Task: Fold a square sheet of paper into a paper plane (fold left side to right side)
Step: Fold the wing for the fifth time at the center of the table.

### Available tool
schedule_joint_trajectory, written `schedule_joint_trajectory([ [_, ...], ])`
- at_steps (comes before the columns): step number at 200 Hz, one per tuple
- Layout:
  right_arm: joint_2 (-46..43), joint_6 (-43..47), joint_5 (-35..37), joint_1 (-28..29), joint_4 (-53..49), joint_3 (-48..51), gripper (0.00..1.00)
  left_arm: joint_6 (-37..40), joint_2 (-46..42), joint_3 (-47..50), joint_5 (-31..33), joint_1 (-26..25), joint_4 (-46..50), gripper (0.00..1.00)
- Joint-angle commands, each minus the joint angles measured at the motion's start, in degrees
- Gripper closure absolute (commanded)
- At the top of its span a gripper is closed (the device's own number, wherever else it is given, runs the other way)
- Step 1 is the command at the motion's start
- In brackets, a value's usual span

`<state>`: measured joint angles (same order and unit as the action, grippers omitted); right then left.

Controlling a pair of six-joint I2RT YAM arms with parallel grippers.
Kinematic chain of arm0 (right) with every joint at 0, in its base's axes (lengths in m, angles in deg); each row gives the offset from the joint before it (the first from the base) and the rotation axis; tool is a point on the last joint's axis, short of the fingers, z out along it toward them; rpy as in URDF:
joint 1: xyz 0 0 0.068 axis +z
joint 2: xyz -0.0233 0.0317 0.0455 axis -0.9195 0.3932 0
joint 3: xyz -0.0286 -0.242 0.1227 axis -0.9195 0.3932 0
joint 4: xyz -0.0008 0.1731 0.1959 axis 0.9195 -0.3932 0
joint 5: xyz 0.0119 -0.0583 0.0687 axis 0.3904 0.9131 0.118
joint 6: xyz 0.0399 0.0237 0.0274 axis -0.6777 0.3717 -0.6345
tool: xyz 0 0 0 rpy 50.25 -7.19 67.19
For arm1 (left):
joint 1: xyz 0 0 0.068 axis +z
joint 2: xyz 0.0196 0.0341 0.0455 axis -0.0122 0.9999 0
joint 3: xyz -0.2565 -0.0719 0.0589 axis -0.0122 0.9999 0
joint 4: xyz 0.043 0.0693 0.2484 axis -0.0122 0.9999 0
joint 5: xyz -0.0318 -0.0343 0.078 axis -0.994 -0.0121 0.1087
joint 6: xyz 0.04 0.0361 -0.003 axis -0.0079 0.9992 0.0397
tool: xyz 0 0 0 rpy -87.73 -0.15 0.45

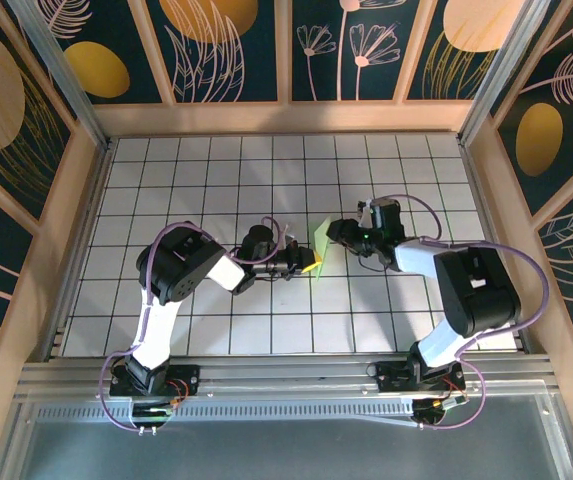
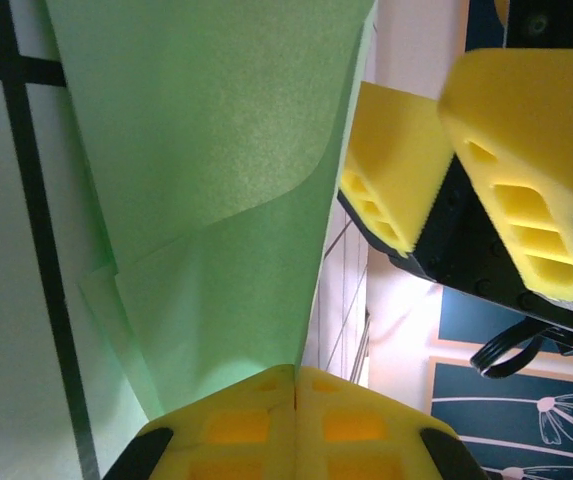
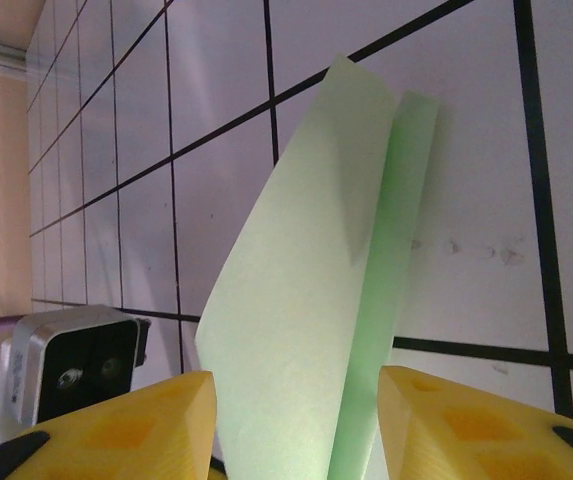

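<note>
The pale green sheet of paper (image 1: 320,240), folded into a narrow layered shape, stands on edge above the middle of the table. My left gripper (image 1: 311,266) is shut on its lower end. In the left wrist view the yellow pads (image 2: 296,372) meet on the paper (image 2: 216,150), which rises away from them. My right gripper (image 1: 334,232) faces it from the right. In the right wrist view its jaws (image 3: 296,385) stand open, one on each side of the paper (image 3: 306,260). The right gripper's yellow fingers (image 2: 511,170) sit just beside the paper's edge.
The table is white tiles with a black grid (image 1: 216,180), boxed in by a wooden frame (image 1: 66,200). An aluminium rail (image 1: 286,375) runs along the near edge by the arm bases. The left wrist's camera housing (image 3: 76,370) is close to the right gripper.
</note>
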<state>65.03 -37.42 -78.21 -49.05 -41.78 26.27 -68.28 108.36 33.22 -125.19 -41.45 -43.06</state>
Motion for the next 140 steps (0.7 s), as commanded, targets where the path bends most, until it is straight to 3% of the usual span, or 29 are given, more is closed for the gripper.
schedule_joint_trajectory([
  [1,1.89,-0.79,2.19,0.59,0.37,-2.08,0.54,-1.78,1.13,0.44,-1.02,0.55,-5.03,1.0],
  [140,8.65,-0.29,1.16,2.37,1.88,-5.39,0.56,-3.92,2.71,0.54,-0.07,0.54,-6.13,1.0],
])
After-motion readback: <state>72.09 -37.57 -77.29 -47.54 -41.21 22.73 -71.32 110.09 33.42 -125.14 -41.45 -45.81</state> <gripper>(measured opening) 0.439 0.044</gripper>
